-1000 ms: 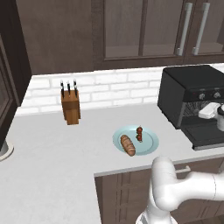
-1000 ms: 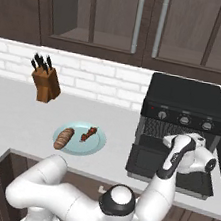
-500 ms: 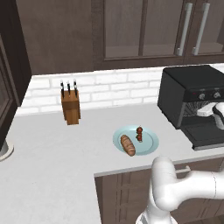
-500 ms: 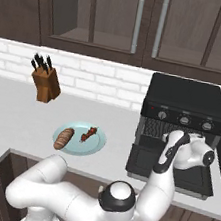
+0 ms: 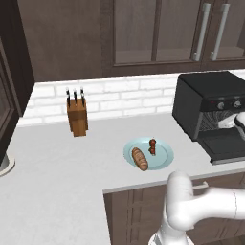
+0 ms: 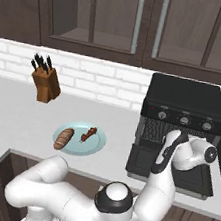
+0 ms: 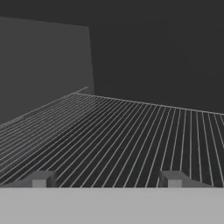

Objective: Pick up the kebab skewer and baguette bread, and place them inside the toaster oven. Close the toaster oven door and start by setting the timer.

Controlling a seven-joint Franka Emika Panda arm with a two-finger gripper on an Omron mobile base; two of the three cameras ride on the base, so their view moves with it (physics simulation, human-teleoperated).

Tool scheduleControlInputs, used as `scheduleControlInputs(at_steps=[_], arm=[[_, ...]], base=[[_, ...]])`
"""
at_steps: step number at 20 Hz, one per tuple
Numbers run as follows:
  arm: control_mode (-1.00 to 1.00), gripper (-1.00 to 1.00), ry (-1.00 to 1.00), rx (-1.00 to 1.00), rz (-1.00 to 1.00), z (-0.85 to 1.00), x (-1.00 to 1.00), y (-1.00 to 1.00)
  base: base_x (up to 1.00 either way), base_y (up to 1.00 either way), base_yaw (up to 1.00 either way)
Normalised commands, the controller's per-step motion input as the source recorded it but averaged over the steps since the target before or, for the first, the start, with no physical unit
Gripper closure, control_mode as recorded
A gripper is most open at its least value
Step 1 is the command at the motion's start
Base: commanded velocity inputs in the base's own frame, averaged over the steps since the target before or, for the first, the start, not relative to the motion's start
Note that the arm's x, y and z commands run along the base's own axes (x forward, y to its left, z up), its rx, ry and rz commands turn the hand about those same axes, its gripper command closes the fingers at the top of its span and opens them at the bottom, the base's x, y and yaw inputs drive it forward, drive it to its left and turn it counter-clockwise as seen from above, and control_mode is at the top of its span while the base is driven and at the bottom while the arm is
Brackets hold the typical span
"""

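Observation:
The kebab skewer (image 5: 152,146) (image 6: 89,134) and the baguette bread (image 5: 139,158) (image 6: 64,138) lie side by side on a pale blue plate (image 5: 165,154) (image 6: 94,148) on the counter. To their right the black toaster oven (image 5: 201,93) (image 6: 185,96) stands with its door (image 5: 227,148) (image 6: 139,162) folded down flat. My gripper (image 6: 171,138) (image 7: 107,180) is at the oven's mouth, far from the plate. It is open, its fingertips (image 7: 41,179) wide apart over the wire rack (image 7: 131,131), with nothing between them.
A wooden knife block (image 5: 77,117) (image 6: 45,83) stands at the back left against the white brick wall. Dark cabinets hang above the counter. The oven's knobs (image 6: 184,120) sit on a strip above its opening.
My hand has shifted slightly left at the oven's mouth in the right base view. The skewer, bread and plate have not moved.

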Motion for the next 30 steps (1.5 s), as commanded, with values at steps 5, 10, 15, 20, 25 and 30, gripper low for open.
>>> scheduleControlInputs(at_steps=[5, 10, 15, 20, 25, 30], arm=[[-1.00, -1.00, 0.09, -0.02, -0.02, -1.00, -0.81, -0.04], [-1.00, -1.00, 0.28, -0.09, -0.04, -1.00, -0.81, -0.05], [-1.00, -1.00, 0.35, -0.13, -0.05, -1.00, -0.86, -0.07], [-1.00, -1.00, 0.33, -0.16, -0.06, -0.95, -0.93, -0.12], [-1.00, -1.00, 0.20, 0.06, -0.02, 0.75, -0.72, -0.09], [-1.00, -1.00, 0.08, 0.02, -0.03, 0.80, -0.94, 0.43]], base=[[0.00, 0.00, 0.00], [0.00, 0.00, 0.00], [0.00, 0.00, 0.00], [0.00, 0.00, 0.00], [0.00, 0.00, 0.00], [0.00, 0.00, 0.00]])
